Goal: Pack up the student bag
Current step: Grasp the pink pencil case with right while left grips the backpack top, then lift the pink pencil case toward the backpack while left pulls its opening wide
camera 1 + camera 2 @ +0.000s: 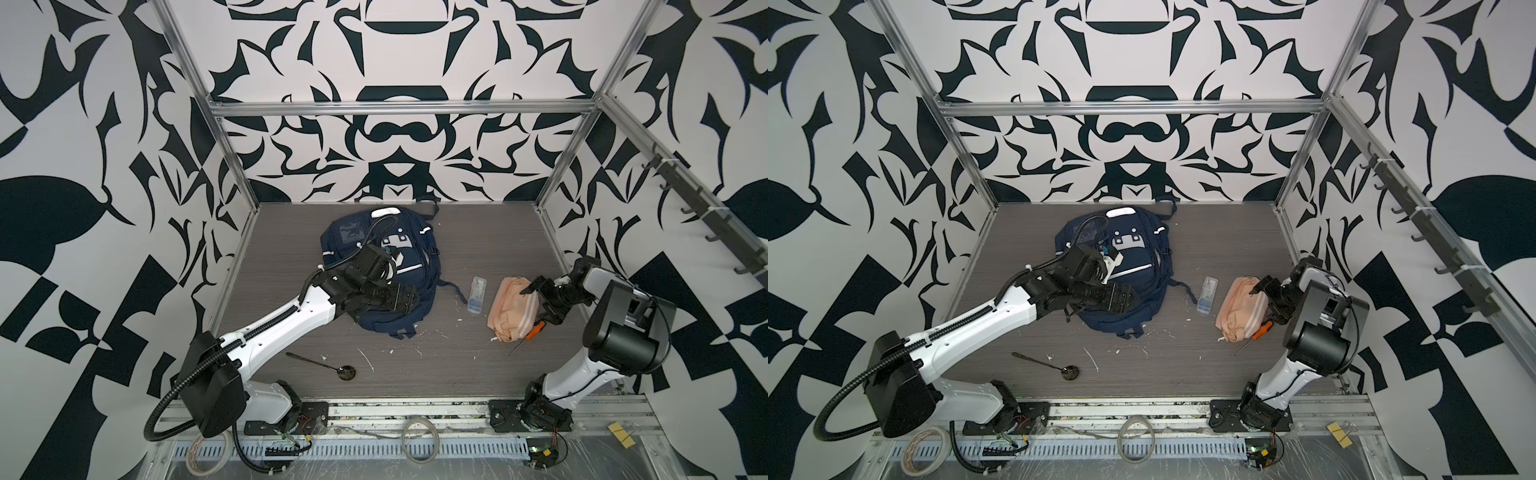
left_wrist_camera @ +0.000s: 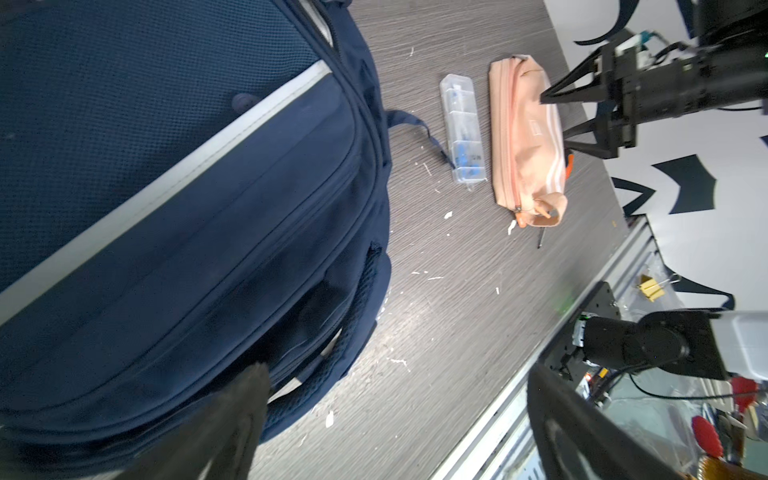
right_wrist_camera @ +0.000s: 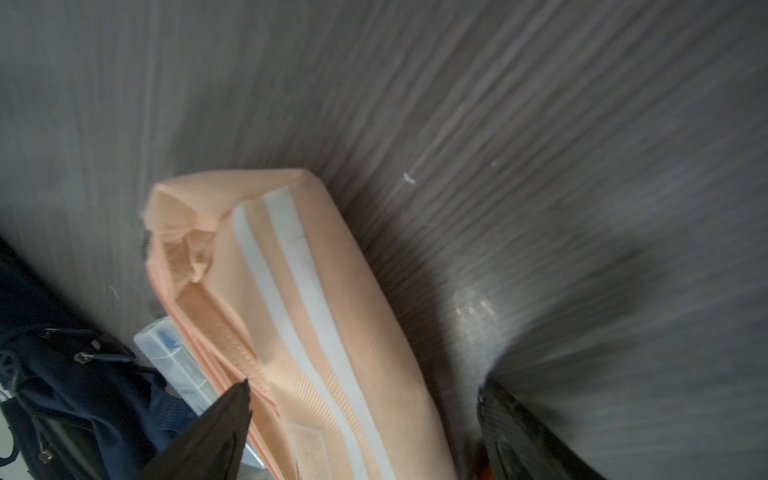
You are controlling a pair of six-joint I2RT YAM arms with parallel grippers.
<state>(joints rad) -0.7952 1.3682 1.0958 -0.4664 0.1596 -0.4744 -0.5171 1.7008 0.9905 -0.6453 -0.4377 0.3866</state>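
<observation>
The student bag (image 1: 413, 266) (image 1: 1142, 259), navy with white stripes, lies flat at the table's back middle, its zips shut as far as I see. My left gripper (image 1: 409, 297) (image 1: 1127, 297) hovers open over its near end; in the left wrist view one finger (image 2: 249, 399) sits above the bag (image 2: 187, 208), nothing between the jaws (image 2: 397, 372). My right gripper (image 1: 536, 301) (image 1: 1266, 299) (image 3: 365, 386) stands open astride the right side of a peach-pink pouch (image 1: 509, 309) (image 1: 1237, 309) (image 3: 291, 311) (image 2: 523, 145), with a gap beside one finger.
A clear plastic case (image 1: 477, 294) (image 1: 1207, 296) (image 2: 463, 133) lies between bag and pouch. An orange-handled screwdriver (image 1: 536, 329) (image 1: 1263, 328) pokes out from under the pouch's near right side. A black spoon (image 1: 324, 363) (image 1: 1050, 363) lies front left. White scraps dot the table.
</observation>
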